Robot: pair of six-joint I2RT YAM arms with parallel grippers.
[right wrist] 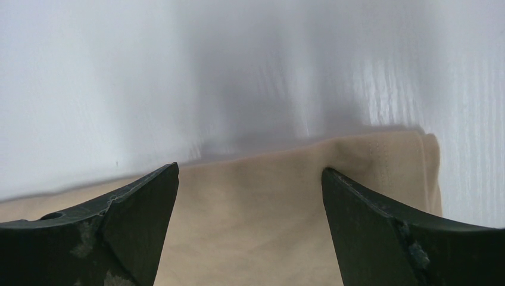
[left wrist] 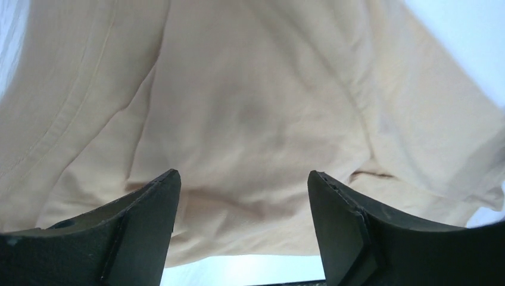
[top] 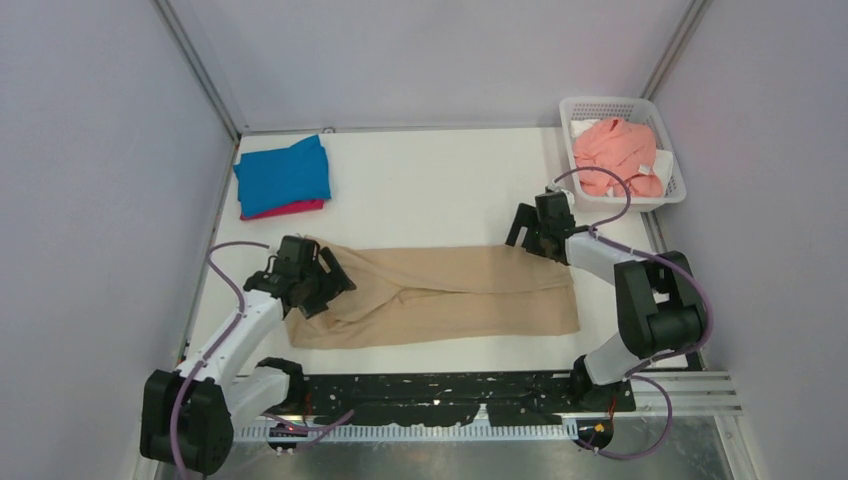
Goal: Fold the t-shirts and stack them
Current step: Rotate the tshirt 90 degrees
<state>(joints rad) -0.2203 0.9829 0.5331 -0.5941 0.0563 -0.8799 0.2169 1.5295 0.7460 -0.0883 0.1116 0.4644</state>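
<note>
The tan-beige t-shirt (top: pixel 450 295) lies folded lengthwise in a long band across the middle of the table. My left gripper (top: pixel 325 280) is open over its left end; the left wrist view shows the cloth (left wrist: pixel 250 119) between and beyond the spread fingers (left wrist: pixel 149 220). My right gripper (top: pixel 530 232) is open at the band's far right corner, its fingers (right wrist: pixel 369 220) resting on the cloth (right wrist: pixel 256 220) near the edge. The bright blue t-shirt (top: pixel 283 173) lies folded on the magenta-red one (top: pixel 290 209) at the far left. The salmon pink t-shirt (top: pixel 620 150) lies crumpled in the basket.
The white mesh basket (top: pixel 668 160) stands at the far right corner, just beyond my right arm. Grey walls close in the table on the left, back and right. A black perforated strip (top: pixel 450 395) runs along the near edge.
</note>
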